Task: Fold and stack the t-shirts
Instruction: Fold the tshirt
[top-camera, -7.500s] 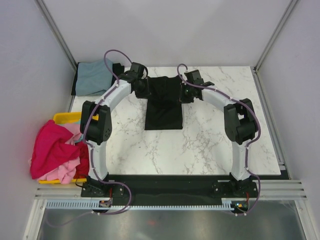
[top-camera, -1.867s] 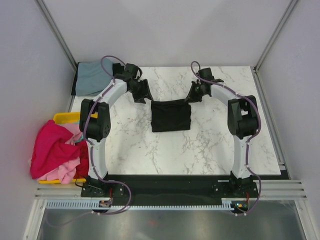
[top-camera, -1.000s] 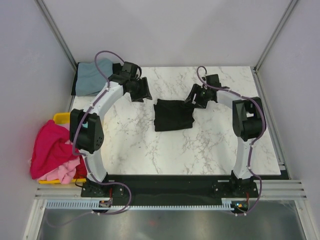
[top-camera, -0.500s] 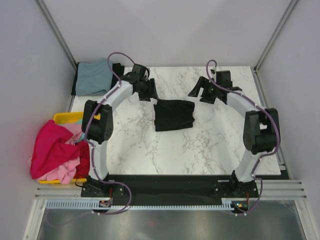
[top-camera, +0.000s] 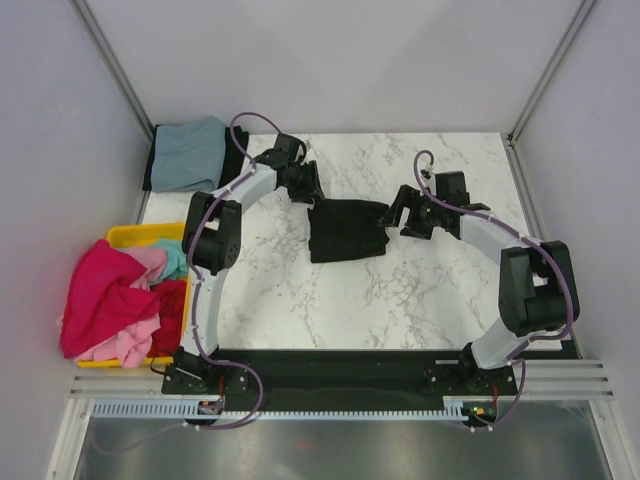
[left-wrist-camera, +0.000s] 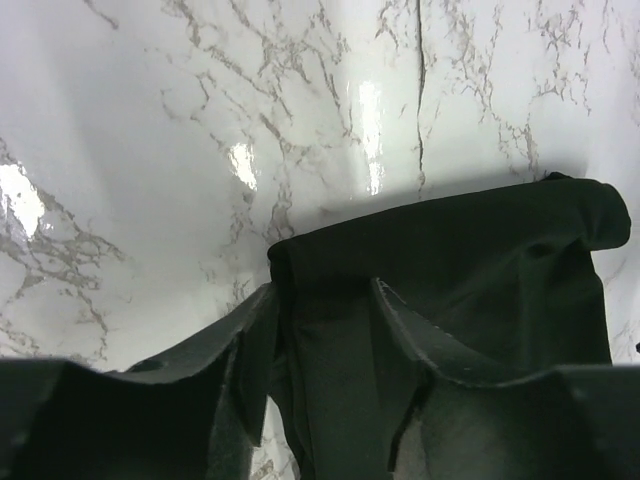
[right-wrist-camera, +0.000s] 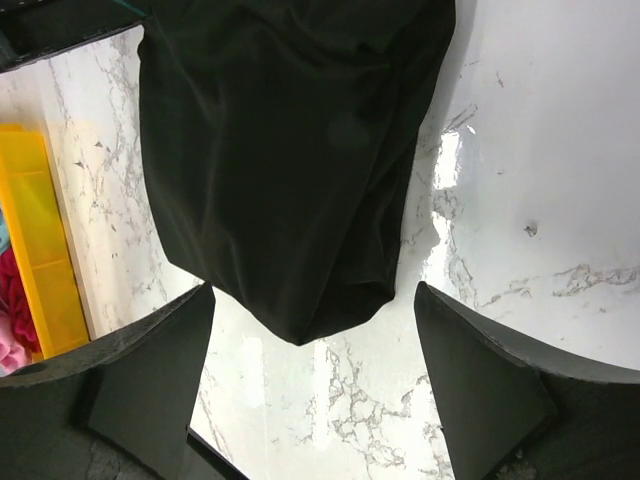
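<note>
A folded black t-shirt (top-camera: 345, 232) lies flat at the middle of the marble desk (top-camera: 400, 300). It is a near-square bundle whose slightly longer axis runs left to right, with its far right corner drawn out toward the right arm. The left end effector (top-camera: 308, 188) sits at the shirt's far left corner, fingers (left-wrist-camera: 150, 400) spread astride the cloth and not clamped. The right end effector (top-camera: 400, 215), jaws wide apart, hovers at the shirt's right edge, gripping nothing. At the desk's left edge a yellow bin (top-camera: 140, 236) holds a heap of loose shirts (magenta t-shirt (top-camera: 100, 295) on top, pink t-shirt (top-camera: 125, 345), teal t-shirt (top-camera: 172, 262) and red t-shirt (top-camera: 172, 305) beneath). A grey-blue t-shirt (top-camera: 190, 150) rests folded at the far left corner.
</note>
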